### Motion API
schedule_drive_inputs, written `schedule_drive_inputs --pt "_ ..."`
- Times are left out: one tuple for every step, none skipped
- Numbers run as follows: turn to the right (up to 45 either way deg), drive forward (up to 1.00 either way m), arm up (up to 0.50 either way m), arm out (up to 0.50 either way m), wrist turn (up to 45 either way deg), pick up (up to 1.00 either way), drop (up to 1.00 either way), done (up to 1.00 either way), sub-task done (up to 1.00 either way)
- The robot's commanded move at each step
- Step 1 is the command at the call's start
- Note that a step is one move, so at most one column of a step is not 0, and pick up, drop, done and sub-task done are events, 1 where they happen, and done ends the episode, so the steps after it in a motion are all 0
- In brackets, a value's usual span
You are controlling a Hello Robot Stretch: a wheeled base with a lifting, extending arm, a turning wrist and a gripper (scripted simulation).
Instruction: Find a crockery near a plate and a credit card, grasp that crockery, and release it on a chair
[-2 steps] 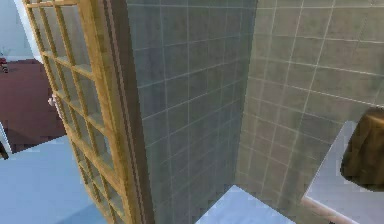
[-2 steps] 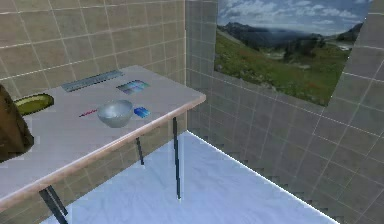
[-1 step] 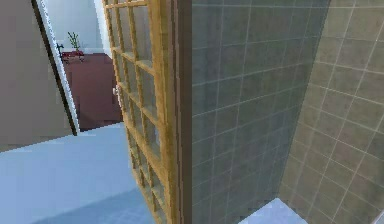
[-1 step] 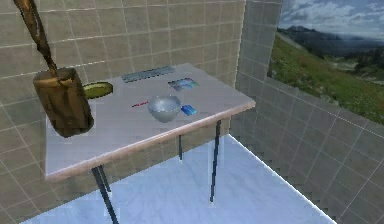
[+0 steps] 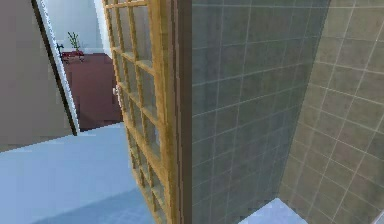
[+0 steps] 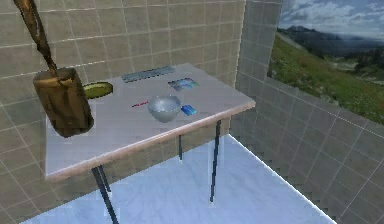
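Observation:
In the arm side view a pale table (image 6: 120, 138) on thin dark legs stands against a tiled wall. A greyish glassy bowl (image 6: 164, 108) rests near its middle. Behind it to the left lies a flat yellow-green plate (image 6: 97, 91). A small blue card-like thing (image 6: 182, 84) lies behind the bowl to the right, and a smaller blue thing (image 6: 188, 109) sits right beside the bowl. A tiny red mark (image 6: 139, 103) is on the tabletop to the left of the bowl.
A tall brown wooden holder (image 6: 64, 102) with a stick in it stands on the table's left end, and a flat grey slab (image 6: 148, 73) lies at the back. A landscape picture (image 6: 330, 50) hangs on the right wall. In the forward view, a wooden glass-paned door (image 5: 150, 110) stands close ahead beside a tiled wall (image 5: 250, 100), and a doorway (image 5: 85, 70) opens at the left.

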Motion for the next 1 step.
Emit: schedule_drive_inputs --pt "0.0 0.00 0.38 0.00 0.0 0.00 0.00 0.00 0.00"
